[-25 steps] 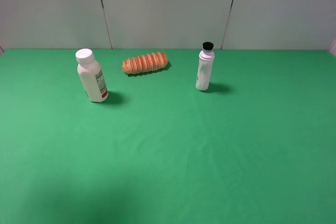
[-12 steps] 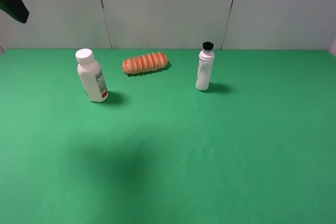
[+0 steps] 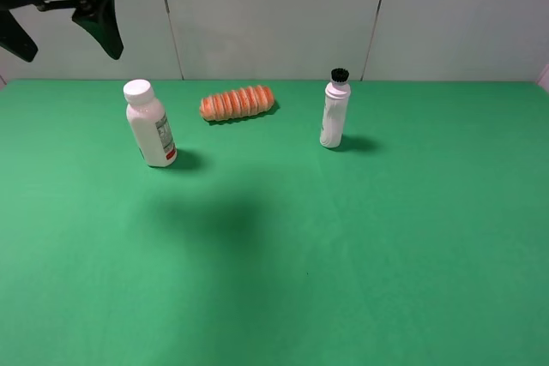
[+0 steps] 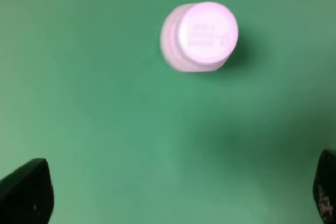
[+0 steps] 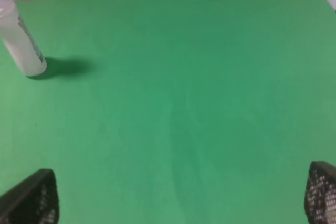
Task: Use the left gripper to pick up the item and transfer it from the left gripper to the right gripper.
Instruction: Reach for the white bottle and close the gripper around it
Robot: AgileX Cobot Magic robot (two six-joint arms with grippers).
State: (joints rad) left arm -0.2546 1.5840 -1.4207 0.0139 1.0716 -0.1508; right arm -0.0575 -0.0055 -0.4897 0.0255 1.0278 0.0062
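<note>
Left claw [image 3: 69, 47] has just swung into the high view at far left, above and in front of the wide white plastic screw-cap bottle [image 3: 151, 130]; its shadow has slid across the green surface [image 3: 343, 255]. The approach has started, no contact yet. Its jaws are spread fully and hold nothing. The bottle stands upright at left-rear, beside the orange ribbed roll [image 3: 238, 102], long axis vertical, cap up, red label patch facing front-right. The left wrist view looks down on the cap [image 4: 199, 35]. Right claw [image 5: 176, 198] is also spread wide and empty.
</note>
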